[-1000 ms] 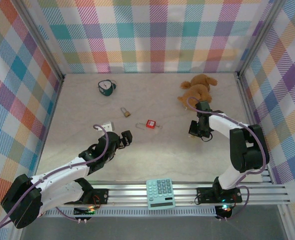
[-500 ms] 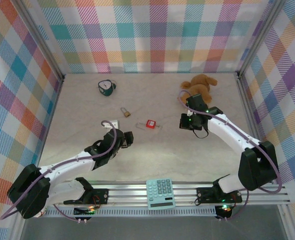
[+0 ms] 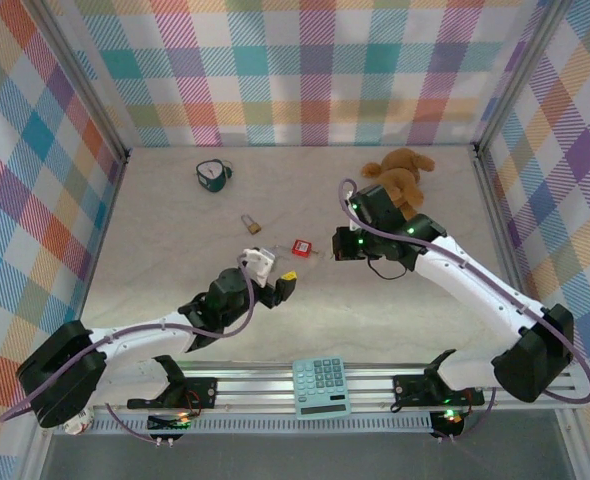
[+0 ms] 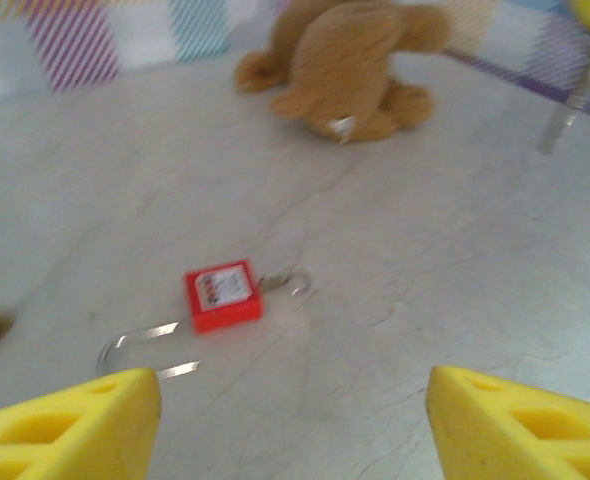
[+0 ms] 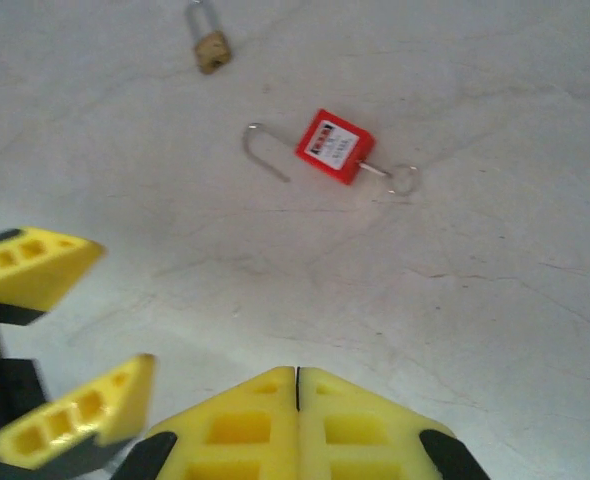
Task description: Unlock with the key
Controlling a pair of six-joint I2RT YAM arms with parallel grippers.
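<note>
Your left gripper (image 4: pixel 290 388) is hovering, fingers apart, facing the red padlock (image 4: pixel 223 296); your right gripper (image 5: pixel 296 376) is hanging nearby, fingers pressed together.

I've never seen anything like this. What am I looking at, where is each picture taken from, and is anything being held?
These are two robot arms bolted at the near edge of a table. The wide picture looks down from above; the close-ups come from wrist cameras, so the yellow wedges at the bottom are each arm's own fingers. The left claw is open and empty; the right claw is shut, holding nothing. On it lie a red padlock, a brass padlock, a teddy bear and a teal object; a calculator sits on the front rail.
</note>
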